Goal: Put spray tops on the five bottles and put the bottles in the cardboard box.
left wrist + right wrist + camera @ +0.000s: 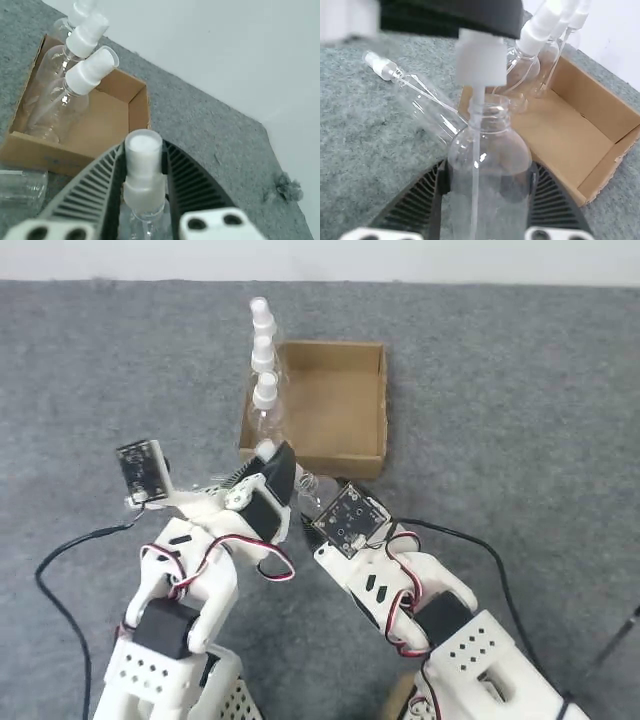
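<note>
Capping is in hand: the left gripper (143, 150) clamps a spray top (481, 55), its tube down the neck of the clear bottle (487, 150) that the right gripper (487, 173) grips, above mid-worktop by the near corner of the cardboard box (340, 410). Next it likely needs pressing squarely down.

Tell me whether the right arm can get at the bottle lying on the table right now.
Probably not: the right gripper is shut on the upright bottle, and the left gripper holds a spray top over its neck. The lying bottle is close beside it.
</note>
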Robot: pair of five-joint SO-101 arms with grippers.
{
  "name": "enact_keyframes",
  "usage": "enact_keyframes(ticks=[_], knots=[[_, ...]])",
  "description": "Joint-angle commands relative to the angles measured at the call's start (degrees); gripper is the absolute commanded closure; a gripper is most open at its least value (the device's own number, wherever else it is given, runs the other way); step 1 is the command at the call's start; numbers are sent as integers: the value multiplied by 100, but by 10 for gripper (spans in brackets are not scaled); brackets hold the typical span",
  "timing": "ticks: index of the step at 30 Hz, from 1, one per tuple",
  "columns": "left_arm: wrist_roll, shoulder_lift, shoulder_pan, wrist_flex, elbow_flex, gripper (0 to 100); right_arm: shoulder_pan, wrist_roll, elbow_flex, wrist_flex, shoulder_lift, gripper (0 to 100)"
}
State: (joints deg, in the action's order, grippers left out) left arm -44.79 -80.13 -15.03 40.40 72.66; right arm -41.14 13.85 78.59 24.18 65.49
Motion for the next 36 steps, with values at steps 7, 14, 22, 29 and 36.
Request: enact_keyframes(ticks=[7,14,22,29,36], knots=[[79,-79,-79,-105,-40,989,-13,35,-79,-127,189,880],[273,-53,-105,-105,-31,988,-22,35,-79,-127,189,880],[290,-70,-105,-554,303,988,-22,35,-79,-119,189,880],[668,-79,-193,-1204,769,988,-40,35,-70,-119,189,880],[844,-79,-387,-1187,804,988,-13,35,44,-119,497,880]])
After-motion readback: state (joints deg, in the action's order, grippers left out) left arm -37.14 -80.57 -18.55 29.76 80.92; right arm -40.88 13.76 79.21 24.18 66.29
